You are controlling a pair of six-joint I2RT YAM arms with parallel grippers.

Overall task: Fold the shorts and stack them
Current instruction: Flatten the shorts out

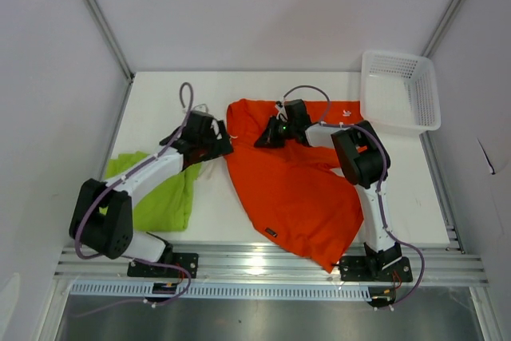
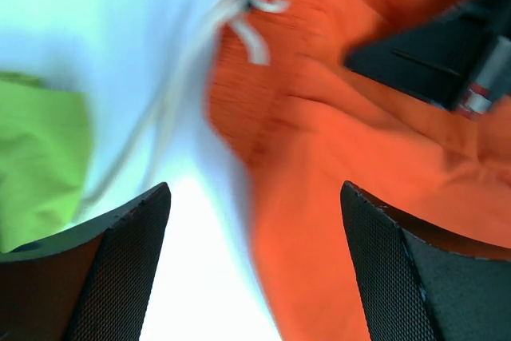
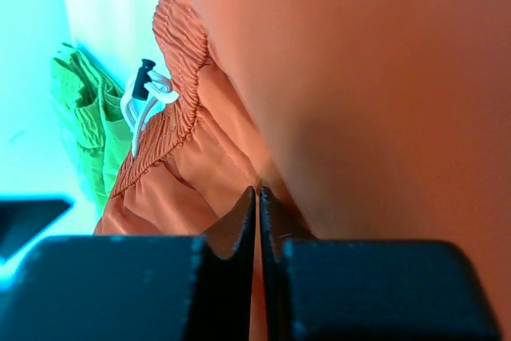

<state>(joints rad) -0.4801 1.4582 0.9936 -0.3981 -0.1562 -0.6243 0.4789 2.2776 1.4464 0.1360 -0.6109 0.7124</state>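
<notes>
The orange-red shorts (image 1: 291, 189) lie spread over the middle of the table, one corner hanging over the front rail. The lime green shorts (image 1: 160, 201) lie crumpled at the left front. My right gripper (image 1: 267, 135) is shut on a fold of the orange-red shorts (image 3: 239, 157) near their waistband; a thin layer of cloth sits between the jaws (image 3: 257, 197). My left gripper (image 1: 217, 148) is open and empty, just left of the orange-red shorts' edge (image 2: 319, 197), above the table. The white drawstring (image 2: 239, 17) and the green shorts (image 2: 40, 157) show in the left wrist view.
A white plastic mesh basket (image 1: 399, 89) stands at the back right corner of the table (image 1: 160, 109). White walls close in the back and sides. A metal rail (image 1: 263, 265) runs along the front edge.
</notes>
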